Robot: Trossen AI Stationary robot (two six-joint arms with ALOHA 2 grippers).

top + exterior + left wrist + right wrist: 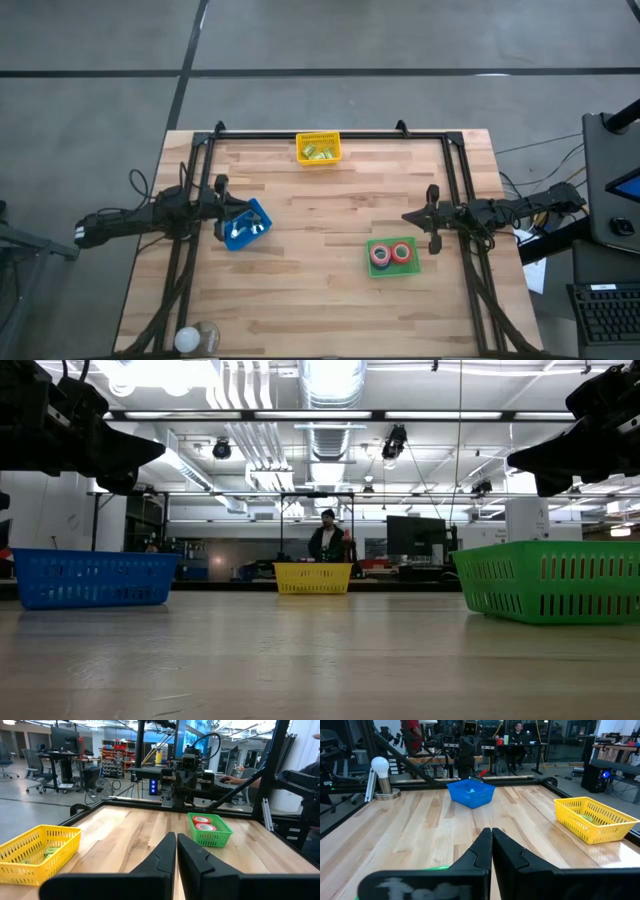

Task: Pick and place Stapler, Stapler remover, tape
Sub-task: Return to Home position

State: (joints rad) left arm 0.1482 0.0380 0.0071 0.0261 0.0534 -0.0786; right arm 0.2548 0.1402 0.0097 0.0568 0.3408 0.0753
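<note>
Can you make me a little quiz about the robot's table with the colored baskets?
1. Which basket holds the red tape rolls? A. yellow B. green C. blue
2. True or false: the left claw and the right claw are both shut and empty.
3. How many baskets stand on the wooden table?

Key: 1. B, the green basket. 2. True. 3. Three.

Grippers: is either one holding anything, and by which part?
Nothing is held. The left gripper and the right gripper are both shut and empty; the tape lies in the green bin.
</note>
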